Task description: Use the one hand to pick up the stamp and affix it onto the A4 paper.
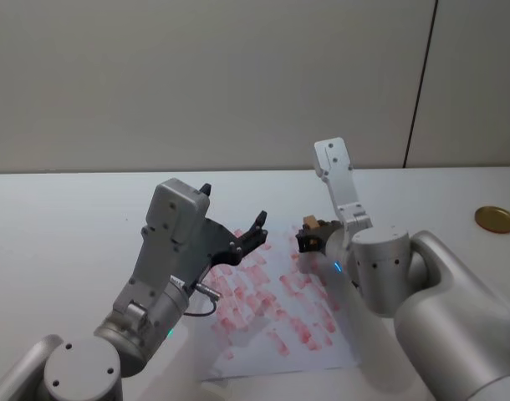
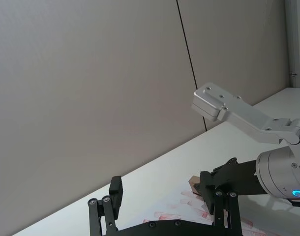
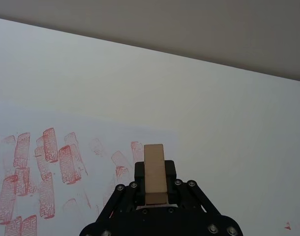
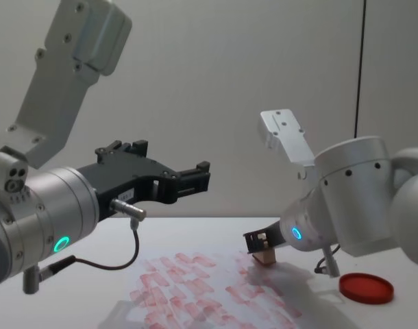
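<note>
My right gripper (image 1: pixel 310 239), on the arm with the blue ring, is shut on the stamp (image 3: pixel 154 172), a small tan wooden block. The stamp (image 4: pixel 265 257) is low over the far right part of the A4 paper (image 1: pixel 272 322). I cannot tell whether they touch. The white sheet (image 4: pixel 188 288) carries many red prints. My left gripper (image 1: pixel 234 209), on the arm with the green ring, hangs open and holds nothing above the paper's left side (image 4: pixel 171 161). In the left wrist view the stamp (image 2: pixel 193 184) shows beyond my left gripper's fingers (image 2: pixel 115 189).
A flat round pad (image 1: pixel 496 219) lies on the white table (image 1: pixel 63 217) to the right of the paper. The chest view shows this pad (image 4: pixel 365 288) as red, close beside my right arm. A plain wall stands behind the table.
</note>
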`<state>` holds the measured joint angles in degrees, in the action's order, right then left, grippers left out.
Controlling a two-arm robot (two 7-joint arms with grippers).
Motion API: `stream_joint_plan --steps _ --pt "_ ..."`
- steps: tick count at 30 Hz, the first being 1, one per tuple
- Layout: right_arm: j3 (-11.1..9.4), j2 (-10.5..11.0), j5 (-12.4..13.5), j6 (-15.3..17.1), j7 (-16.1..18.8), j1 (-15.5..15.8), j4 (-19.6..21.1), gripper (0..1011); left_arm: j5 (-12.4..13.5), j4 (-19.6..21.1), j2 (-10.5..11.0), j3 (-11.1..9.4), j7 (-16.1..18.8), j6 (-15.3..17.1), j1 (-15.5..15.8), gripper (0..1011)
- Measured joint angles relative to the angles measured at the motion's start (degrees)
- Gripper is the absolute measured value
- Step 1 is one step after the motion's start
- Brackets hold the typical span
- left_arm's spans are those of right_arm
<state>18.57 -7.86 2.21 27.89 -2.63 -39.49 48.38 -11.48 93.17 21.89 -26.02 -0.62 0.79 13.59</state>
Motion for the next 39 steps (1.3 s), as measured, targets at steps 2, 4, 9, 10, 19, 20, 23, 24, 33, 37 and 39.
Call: stream_joint_plan --steps 2,4,9,10,19,20,23,24,33,37,39 --pt "0.0 -0.1 0.0 0.0 0.0 -0.2 -0.4 219 0.0 0.0 0.0 0.0 0.0 0.0 0.0 993" --pt "-0.1 -0.2 0.0 0.0 0.0 -0.4 -0.9 219 0.0 0.0 0.0 0.0 0.0 0.0 0.0 993" --pt "-0.2 -0.3 0.0 -0.1 0.0 -0.6 -1.7 219 0.0 0.0 0.0 0.0 0.0 0.0 0.0 993" --pt "-0.2 -0.4 0.0 -0.1 0.0 -0.7 -1.8 219 0.0 0.0 0.0 0.0 0.0 0.0 0.0 993" --pt "-0.5 -0.5 0.1 -0.1 0.2 -0.9 -2.9 219 0.0 0.0 0.0 0.0 0.0 0.0 0.0 993" --pt "-0.6 -0.5 0.2 -0.1 0.2 -0.9 -3.0 219 0.0 0.0 0.0 0.0 0.0 0.0 0.0 993" --pt "-0.7 -0.6 0.3 -0.1 0.2 -0.8 -3.1 219 0.0 0.0 0.0 0.0 0.0 0.0 0.0 993" --pt "-0.8 -0.6 0.5 -0.1 0.3 -0.8 -3.3 219 0.0 0.0 0.0 0.0 0.0 0.0 0.0 993" --pt "-1.2 -0.4 1.0 -0.1 0.4 -0.4 -3.4 219 0.0 0.0 0.0 0.0 0.0 0.0 0.0 993" --pt "-1.4 -0.4 1.2 -0.1 0.4 -0.3 -3.4 219 0.0 0.0 0.0 0.0 0.0 0.0 0.0 993" --pt "-1.5 -0.4 1.3 -0.1 0.5 -0.2 -3.5 219 0.0 0.0 0.0 0.0 0.0 0.0 0.0 993"
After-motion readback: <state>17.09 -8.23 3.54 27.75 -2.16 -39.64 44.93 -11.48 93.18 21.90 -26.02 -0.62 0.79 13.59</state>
